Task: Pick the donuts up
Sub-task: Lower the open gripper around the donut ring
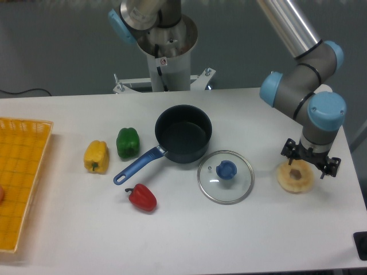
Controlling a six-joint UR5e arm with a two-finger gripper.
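Observation:
The donut is a pale cream-yellow ring lying flat on the white table at the right side. My gripper hangs straight down right over it, its dark body covering the ring's far part. In the picture one fingertip overlaps the ring's rim and the other is out beyond its right edge. The fingers are in plain view below the gripper body, spread wide open, but I cannot tell whether they touch the donut.
A round glass lid with a blue knob lies left of the donut. A dark pot with a blue handle stands at the centre. Green, yellow and red peppers lie left of it. A yellow basket is at the far left.

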